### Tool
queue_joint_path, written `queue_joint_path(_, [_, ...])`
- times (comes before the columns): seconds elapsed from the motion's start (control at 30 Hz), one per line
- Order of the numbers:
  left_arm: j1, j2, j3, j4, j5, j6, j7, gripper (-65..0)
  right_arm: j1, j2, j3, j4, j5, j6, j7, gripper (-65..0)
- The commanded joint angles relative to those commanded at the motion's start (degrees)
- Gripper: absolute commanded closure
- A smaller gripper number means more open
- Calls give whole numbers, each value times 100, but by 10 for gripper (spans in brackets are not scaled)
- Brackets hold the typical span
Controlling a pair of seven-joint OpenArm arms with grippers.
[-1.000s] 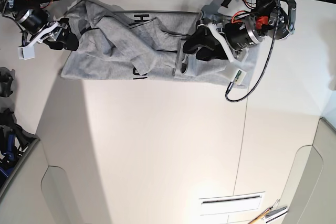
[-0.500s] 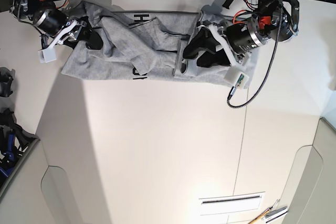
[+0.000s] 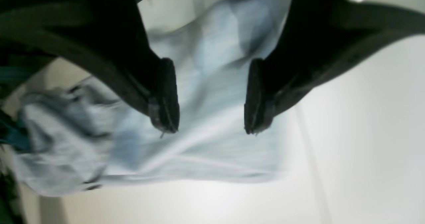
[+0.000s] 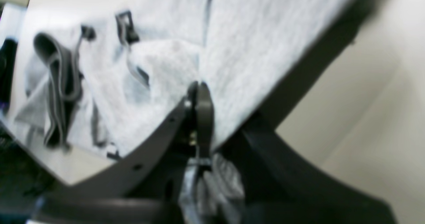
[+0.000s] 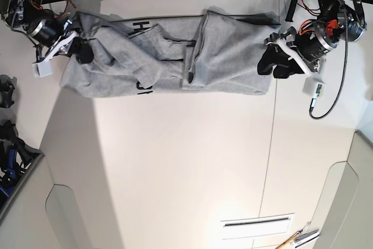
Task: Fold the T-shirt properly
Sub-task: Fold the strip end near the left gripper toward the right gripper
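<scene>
Base cam is sharp & evenly lit, w/ a glare patch low on the counter (image 5: 233,211). Both wrist cams are blurry, prob motion blur; left one's washed out near the bottom.

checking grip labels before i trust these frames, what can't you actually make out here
- Base view: the left gripper covers the T-shirt edge, so whether it holds cloth is hidden.
- Right wrist view: motion blur; the lettering is unreadable.
- Left wrist view: blur hides the folds.
</scene>
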Motion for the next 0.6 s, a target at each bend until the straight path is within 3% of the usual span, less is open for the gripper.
queue_joint_path(0.17, [109,4,-15,-337,46,4,-114,-350,105,472,236,2,70,-2,-39,0])
queue_joint_path(0.33, [118,4,-15,-1016,-221,2,-127,-350,127,903,240,195,94,-2,-44,0])
queue_joint_path(0.47, [118,7,2,-1392,-533,0,-127,-350,232,918,236,857,120,-2,-160,0])
queue_joint_path(0.6, [118,7,192,-1449,-535,0,-131,-350,232,778,232,1742,188,-7,-238,0])
